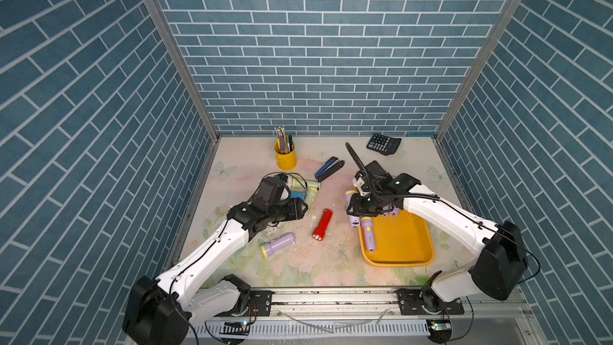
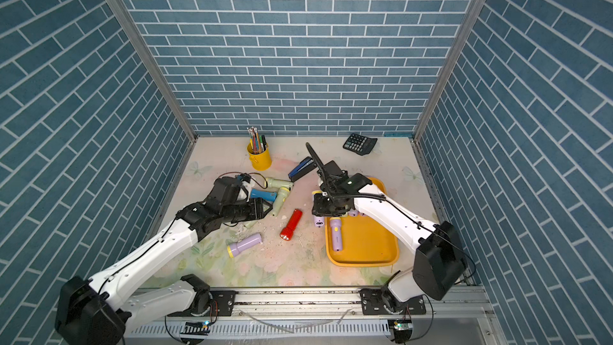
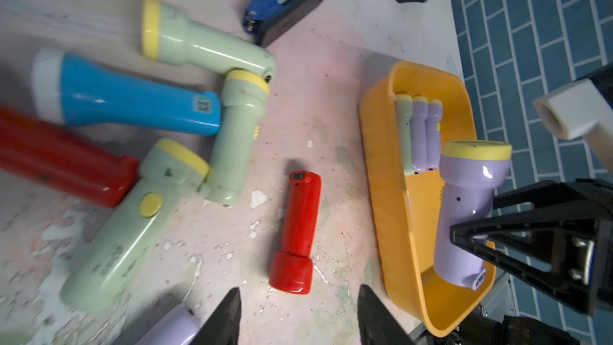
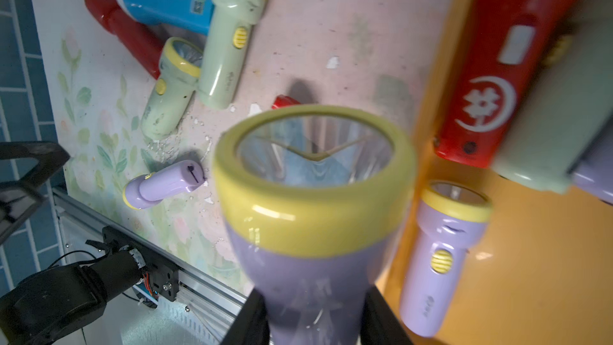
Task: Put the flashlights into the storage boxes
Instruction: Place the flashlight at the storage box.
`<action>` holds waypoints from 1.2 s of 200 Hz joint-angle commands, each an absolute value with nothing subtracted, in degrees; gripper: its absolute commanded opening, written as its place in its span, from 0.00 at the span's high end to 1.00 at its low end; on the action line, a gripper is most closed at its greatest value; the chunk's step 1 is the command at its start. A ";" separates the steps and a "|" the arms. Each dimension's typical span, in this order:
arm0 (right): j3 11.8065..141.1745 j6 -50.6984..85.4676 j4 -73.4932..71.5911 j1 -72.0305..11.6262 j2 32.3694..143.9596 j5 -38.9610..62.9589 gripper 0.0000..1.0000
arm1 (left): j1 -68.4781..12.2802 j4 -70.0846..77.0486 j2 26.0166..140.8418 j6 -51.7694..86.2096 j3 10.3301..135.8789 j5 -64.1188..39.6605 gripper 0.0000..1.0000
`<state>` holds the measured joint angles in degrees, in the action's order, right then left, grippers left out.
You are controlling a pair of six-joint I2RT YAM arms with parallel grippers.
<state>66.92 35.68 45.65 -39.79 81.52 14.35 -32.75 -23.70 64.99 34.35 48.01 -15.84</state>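
Inventory: flashlights (image 1: 322,224), five lilac, four pale green, three red, one blue. One tray (image 1: 404,243), stapler (image 1: 328,168), calculator (image 1: 383,143), pen cup (image 1: 285,157).

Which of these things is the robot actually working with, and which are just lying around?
For the job: lilac flashlight in the right pincer; red flashlight; blue flashlight; green flashlights; yellow tray.
Just lying about: pen cup; stapler; calculator.

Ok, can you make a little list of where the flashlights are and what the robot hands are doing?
Right gripper: shut on lilac flashlight, at the yellow tray
Left gripper: open, empty, red flashlight just ahead
In tray: second lilac flashlight, plus a few more
On table: red flashlight, blue flashlight, green flashlights, loose lilac flashlight
Other stuff: pen cup, stapler, calculator
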 commanded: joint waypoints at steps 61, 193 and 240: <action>52.56 30.07 53.32 -24.31 72.13 18.68 0.65 | -44.88 -20.15 82.10 29.00 60.40 -13.16 0.43; 51.73 21.99 51.19 -21.31 86.02 23.38 0.63 | -45.09 -20.65 83.85 29.36 61.09 -11.95 0.43; 50.92 21.80 49.30 -21.36 87.98 25.29 0.63 | -45.12 -20.39 84.22 29.44 61.08 -12.13 0.42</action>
